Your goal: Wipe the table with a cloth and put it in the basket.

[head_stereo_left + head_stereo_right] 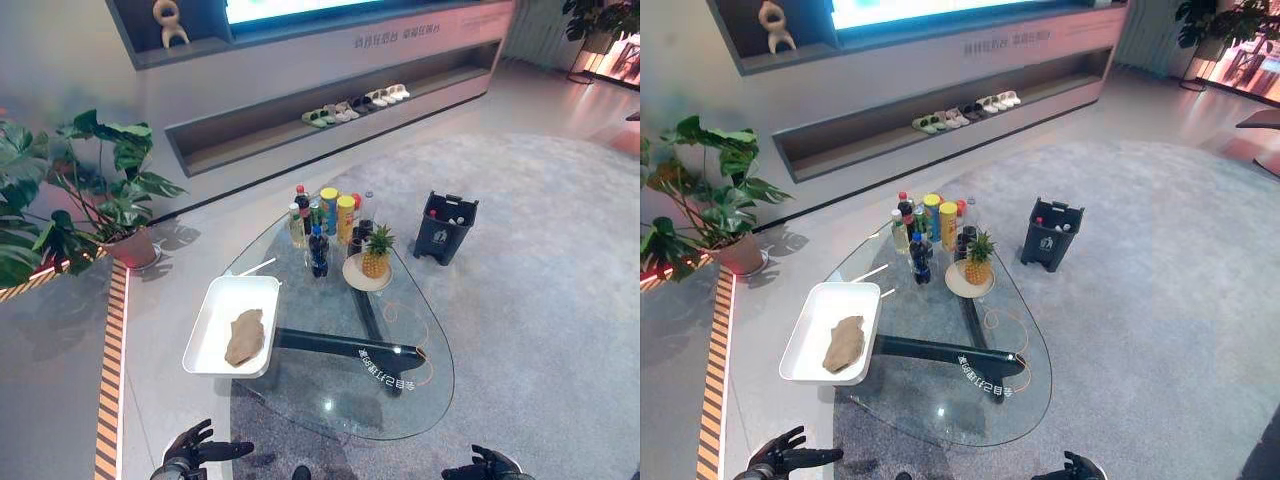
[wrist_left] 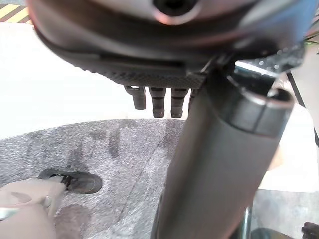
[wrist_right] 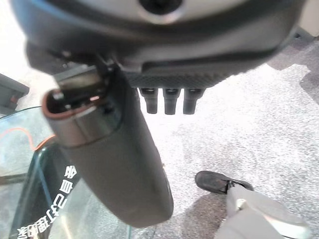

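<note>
The glass surface [image 1: 400, 400] carries everything relevant. A white basket [image 1: 210, 325] sits on its left edge, and the brown cloth [image 1: 245, 337] lies inside the basket, touching no hand. This arrangement fits either a cloth waiting to be taken out for wiping or one returned after wiping; the pictures do not settle which. Beyond the basket stand bottles [image 1: 318, 250], cans [image 1: 345, 218] and a pineapple [image 1: 377, 252]. White lettering shows on the dark frame under the glass but is too small to read. The left hand [image 1: 195, 448] and right hand [image 1: 487, 464] hang low at the near side of the surface, both relaxed, fingers extended, grasping nothing.
</note>
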